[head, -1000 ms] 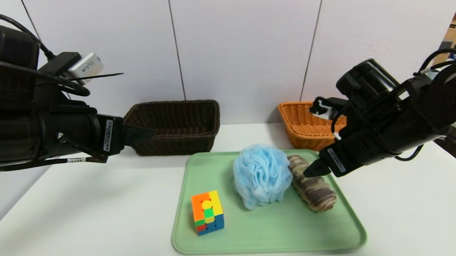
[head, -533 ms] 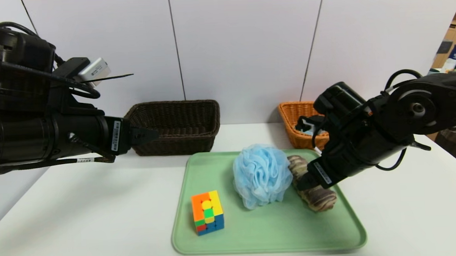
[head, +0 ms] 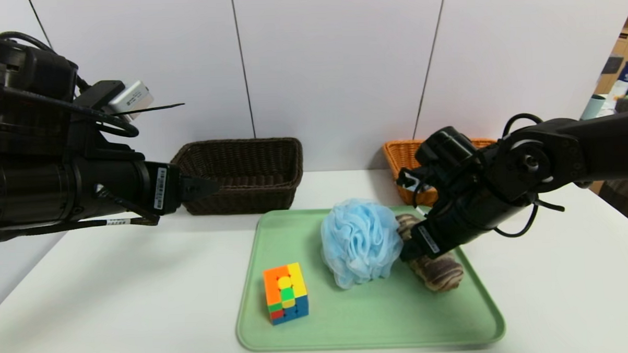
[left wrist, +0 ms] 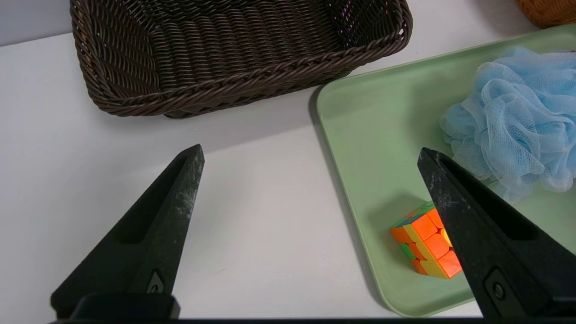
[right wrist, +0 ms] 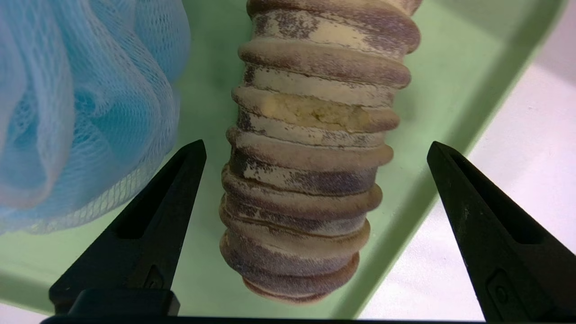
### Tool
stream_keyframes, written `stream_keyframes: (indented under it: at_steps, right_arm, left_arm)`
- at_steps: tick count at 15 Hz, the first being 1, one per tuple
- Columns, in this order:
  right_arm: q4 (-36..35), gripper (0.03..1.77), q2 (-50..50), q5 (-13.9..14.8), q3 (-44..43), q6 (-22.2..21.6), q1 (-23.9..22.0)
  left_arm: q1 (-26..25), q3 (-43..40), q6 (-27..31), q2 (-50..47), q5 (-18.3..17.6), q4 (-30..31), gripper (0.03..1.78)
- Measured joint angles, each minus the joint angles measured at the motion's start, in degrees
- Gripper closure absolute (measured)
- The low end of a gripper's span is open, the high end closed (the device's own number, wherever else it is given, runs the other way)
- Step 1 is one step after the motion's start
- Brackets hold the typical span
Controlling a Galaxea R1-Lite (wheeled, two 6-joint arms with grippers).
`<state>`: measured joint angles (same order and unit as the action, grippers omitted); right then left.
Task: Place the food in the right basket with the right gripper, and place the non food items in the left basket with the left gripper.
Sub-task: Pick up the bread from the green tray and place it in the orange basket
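With its jaws spread wide, the right gripper hangs over the striped roll.

Nearest, the puzzle cube sits on the green tray; farther in, the roll lies between the open fingers, just beside the blue mesh puff. To grasp it well, the right gripper should sink straight down, keep the finger on the puff's side clear of the mesh, and close squarely across the ridges near the middle, gently enough not to crush them. The left gripper, also wide open and holding nothing, waits near the dark basket. Behind the right arm stands the orange basket, where the roll should go.
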<state>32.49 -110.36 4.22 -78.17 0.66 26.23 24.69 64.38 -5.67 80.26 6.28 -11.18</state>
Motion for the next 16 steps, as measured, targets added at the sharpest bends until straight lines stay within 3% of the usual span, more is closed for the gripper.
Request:
stream_keyframes:
  at_steps: [12,16]
  right_arm:
    - [0.2,0.1,-5.1,0.0,-3.6,0.1,-0.3]
    - [0.7,0.73,-5.2,0.0,-3.7,0.3,-0.3]
  left_arm:
    - [0.2,0.1,-0.8,0.2,-0.3,0.1,0.12]
    - [0.2,0.2,-0.7,0.2,-0.4,0.1,0.12]
